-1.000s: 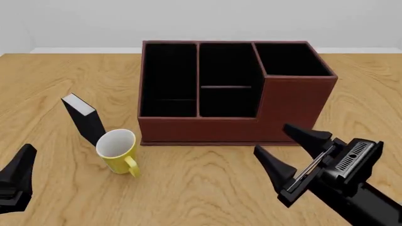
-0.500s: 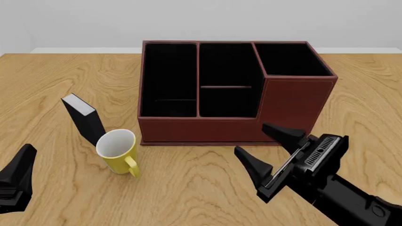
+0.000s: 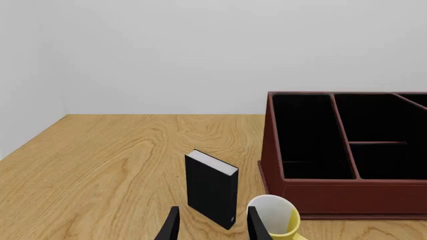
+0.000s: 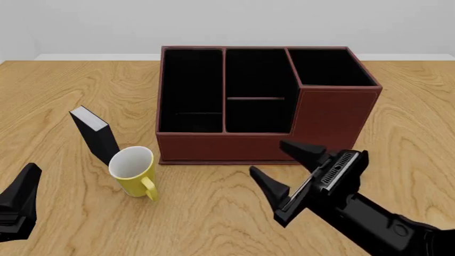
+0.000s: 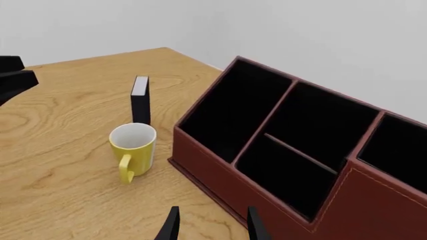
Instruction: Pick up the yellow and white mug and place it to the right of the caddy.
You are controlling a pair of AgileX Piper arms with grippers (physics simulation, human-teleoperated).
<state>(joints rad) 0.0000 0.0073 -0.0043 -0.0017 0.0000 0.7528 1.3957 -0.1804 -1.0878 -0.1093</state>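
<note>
front view | right gripper [image 4: 279, 169] shifted left | yellow and white mug [image 4: 134, 172] unmoved

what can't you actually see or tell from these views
- Left hand: front view shows only one dark finger at the frame's corner; the rest is cut off, so its opening is unclear.
- Yellow and white mug: the left wrist view's lower edge cuts off its base and handle.
- Caddy floor: the black lining hides anything inside, in every view.
- Small black box: its lower end is behind the mug in the front view.
</note>
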